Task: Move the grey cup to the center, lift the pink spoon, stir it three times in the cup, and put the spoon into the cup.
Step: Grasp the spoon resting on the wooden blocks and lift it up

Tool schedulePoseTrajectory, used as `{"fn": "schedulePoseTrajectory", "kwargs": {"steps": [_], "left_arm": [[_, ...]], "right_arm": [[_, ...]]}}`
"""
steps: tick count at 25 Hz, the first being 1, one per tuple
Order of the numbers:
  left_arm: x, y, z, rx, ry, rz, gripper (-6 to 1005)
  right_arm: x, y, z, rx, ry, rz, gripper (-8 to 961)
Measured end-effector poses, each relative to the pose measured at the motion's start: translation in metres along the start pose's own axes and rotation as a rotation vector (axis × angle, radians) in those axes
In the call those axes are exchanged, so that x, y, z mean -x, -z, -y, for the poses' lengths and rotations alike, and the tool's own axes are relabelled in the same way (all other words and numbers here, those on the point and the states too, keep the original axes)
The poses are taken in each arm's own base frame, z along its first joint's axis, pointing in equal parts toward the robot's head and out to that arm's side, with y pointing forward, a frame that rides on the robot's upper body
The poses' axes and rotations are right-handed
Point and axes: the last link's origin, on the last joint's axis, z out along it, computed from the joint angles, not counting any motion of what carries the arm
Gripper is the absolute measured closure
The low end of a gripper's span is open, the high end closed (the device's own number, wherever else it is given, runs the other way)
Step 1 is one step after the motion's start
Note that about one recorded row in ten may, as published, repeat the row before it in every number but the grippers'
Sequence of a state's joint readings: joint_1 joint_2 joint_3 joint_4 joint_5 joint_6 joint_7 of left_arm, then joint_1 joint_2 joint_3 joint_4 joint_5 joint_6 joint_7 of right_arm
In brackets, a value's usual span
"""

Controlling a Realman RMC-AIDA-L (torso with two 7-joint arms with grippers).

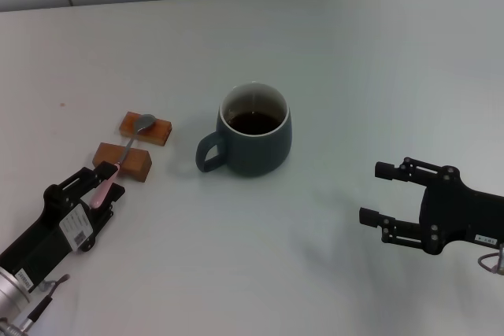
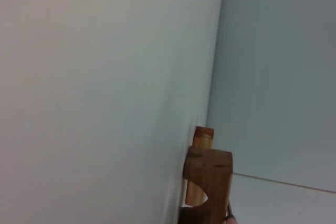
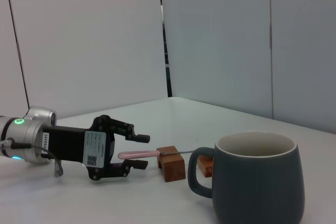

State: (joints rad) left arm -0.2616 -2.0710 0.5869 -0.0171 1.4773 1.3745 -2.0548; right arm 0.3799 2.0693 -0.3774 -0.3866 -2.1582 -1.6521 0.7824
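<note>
The grey cup [image 1: 253, 133] stands upright on the white bench [image 1: 378, 68], dark liquid inside it and its loop handle turned toward the robot's left. Taking the cup as the landmark: two small brown wooden blocks [image 1: 134, 144] lie on the bench a little way off on the handle side, one just beyond the other, and the pink spoon [image 1: 120, 158] rests across them. Its grey metal bowl sits on the farther block, and its pale pink handle runs back over the nearer block and past it, clear of the bench.

The left hand [image 1: 101, 185] is low on that same side of the cup, just in front of the nearer block. Its fingers are parted and stand on either side of the end of the pink handle — the right wrist view shows one finger above the handle and one below it, with a gap at each, so the hand has not closed on the spoon. In the left wrist view the two blocks [image 2: 207, 177] and a bit of the spoon show.

The right hand [image 1: 379, 193] hovers on the other side of the cup, well apart from it and nearer the robot, its fingers wide apart and holding nothing.
</note>
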Motion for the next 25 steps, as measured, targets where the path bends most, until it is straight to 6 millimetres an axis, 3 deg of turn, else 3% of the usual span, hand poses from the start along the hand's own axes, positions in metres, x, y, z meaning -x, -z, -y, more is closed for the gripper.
{"fn": "schedulePoseTrajectory", "kwargs": {"steps": [25], "left_arm": [[0.0019, 0.0013, 0.003, -0.01, -0.014, -0.003, 698]], "right_arm": [[-0.0017, 0.0005, -0.0034, 0.011, -0.007, -0.003, 201]]}}
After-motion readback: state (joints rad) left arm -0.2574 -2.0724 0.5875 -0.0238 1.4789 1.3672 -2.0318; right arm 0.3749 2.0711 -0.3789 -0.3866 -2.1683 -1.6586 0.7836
